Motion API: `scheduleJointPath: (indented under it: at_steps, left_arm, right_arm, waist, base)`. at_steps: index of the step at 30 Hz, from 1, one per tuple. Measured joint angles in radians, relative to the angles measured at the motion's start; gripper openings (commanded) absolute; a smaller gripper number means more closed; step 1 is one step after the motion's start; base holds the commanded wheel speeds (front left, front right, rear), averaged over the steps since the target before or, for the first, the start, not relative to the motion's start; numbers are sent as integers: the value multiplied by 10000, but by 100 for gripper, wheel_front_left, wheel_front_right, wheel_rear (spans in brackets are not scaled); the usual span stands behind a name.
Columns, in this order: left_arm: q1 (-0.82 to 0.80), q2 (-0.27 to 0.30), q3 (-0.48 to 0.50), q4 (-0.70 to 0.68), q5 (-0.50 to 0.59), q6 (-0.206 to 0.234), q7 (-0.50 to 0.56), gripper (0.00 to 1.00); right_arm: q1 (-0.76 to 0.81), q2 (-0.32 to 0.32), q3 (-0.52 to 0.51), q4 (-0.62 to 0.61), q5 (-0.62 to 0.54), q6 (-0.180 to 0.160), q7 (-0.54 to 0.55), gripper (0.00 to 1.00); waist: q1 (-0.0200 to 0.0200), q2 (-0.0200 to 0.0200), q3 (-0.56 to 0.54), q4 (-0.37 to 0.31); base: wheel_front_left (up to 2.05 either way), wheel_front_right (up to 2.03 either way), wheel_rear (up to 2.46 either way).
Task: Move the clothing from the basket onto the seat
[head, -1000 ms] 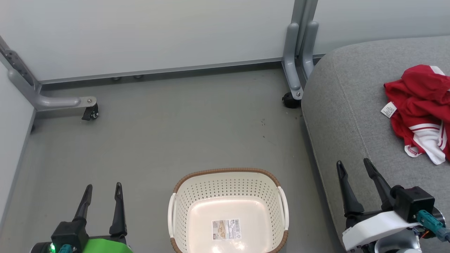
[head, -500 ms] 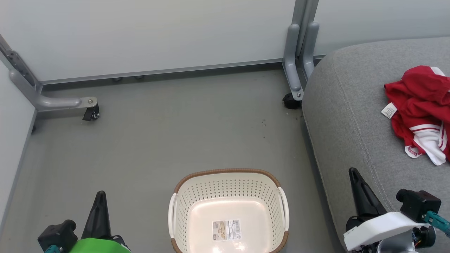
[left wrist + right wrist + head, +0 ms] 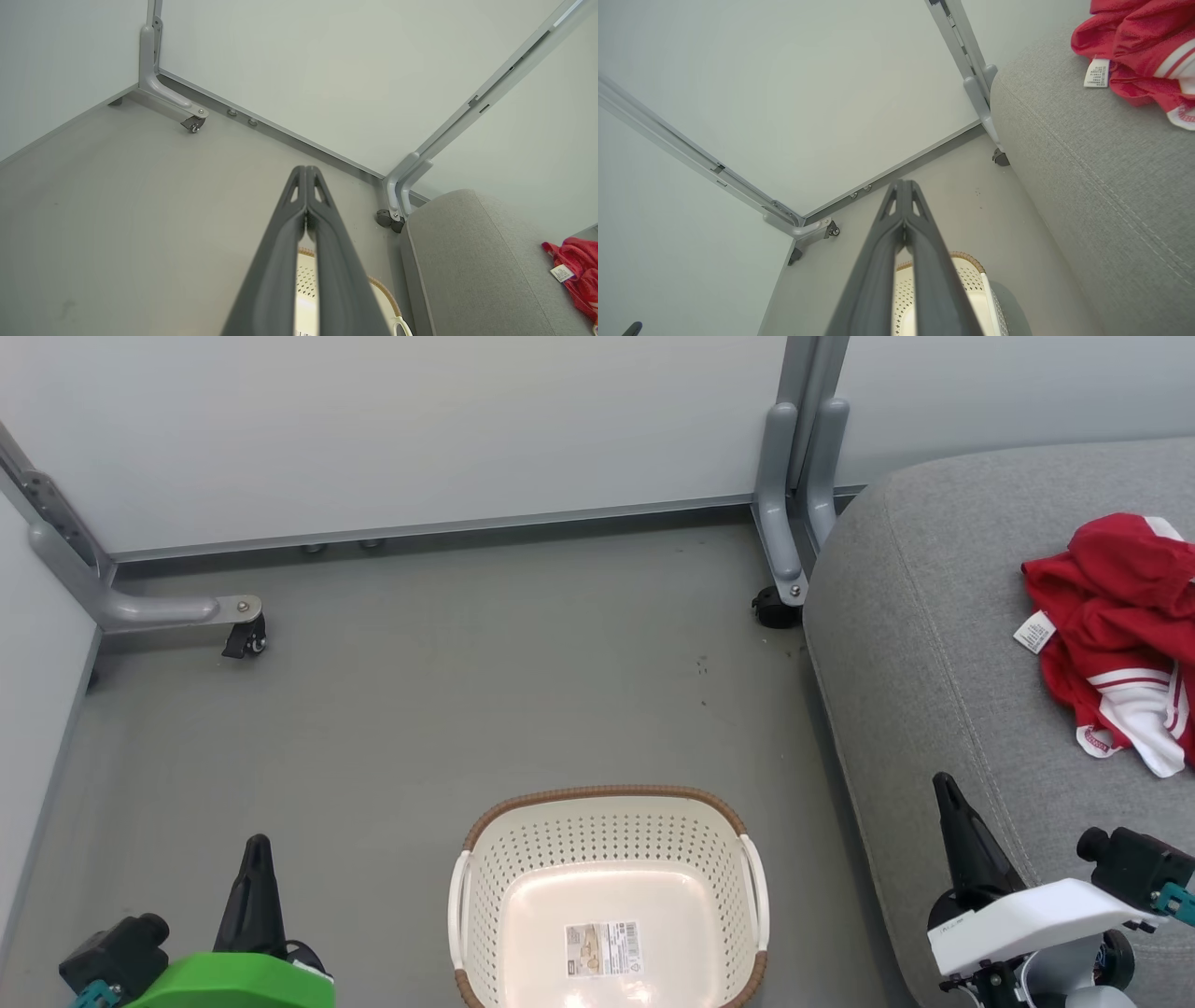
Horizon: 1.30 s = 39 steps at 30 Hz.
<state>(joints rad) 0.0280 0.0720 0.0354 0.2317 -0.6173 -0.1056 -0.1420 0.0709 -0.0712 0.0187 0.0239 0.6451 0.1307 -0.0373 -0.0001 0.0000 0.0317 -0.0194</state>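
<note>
The red clothing with white stripes lies crumpled on the grey seat at the right; it also shows as clothing and clothing in the wrist views. The cream basket with its brown rim stands on the floor at the bottom centre, holding nothing but a paper sticker. My left gripper is shut low at the left of the basket. My right gripper is shut beside the seat's front edge. Both pairs of fingers press together with nothing between them.
Grey partition walls enclose the floor. A metal foot with a caster stands at the back left and another caster at the seat's back corner. Grey floor lies between the basket and the walls.
Both grippers have closed from open to shut, holding nothing, and both arms have dropped slightly lower in the head view. The clothing and basket have not moved.
</note>
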Motion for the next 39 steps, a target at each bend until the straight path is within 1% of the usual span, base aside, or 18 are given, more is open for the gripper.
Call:
scheduleJointPath:
  at_steps: [15, 19, 39]
  left_arm:
    - [-244, -50, 186, 13, -2104, -13, 535, 0]
    - [-368, -81, 236, 19, -2754, -77, 708, 0]
    - [-618, -144, 389, 46, -5035, -100, 1306, 0]
  right_arm:
    - [-366, -58, -94, 454, 2228, -2, 155, 0]
    - [-462, -75, -134, 606, 2897, -2, 226, 0]
    - [-842, -111, -330, 1103, 5183, -2, 464, 0]
  waist:
    - [0, 0, -43, 29]
    - [0, 0, -57, 38]
    - [0, 0, -114, 77]
  base:
    - [0, 0, 0]
    - [0, 0, 0]
    - [0, 0, 0]
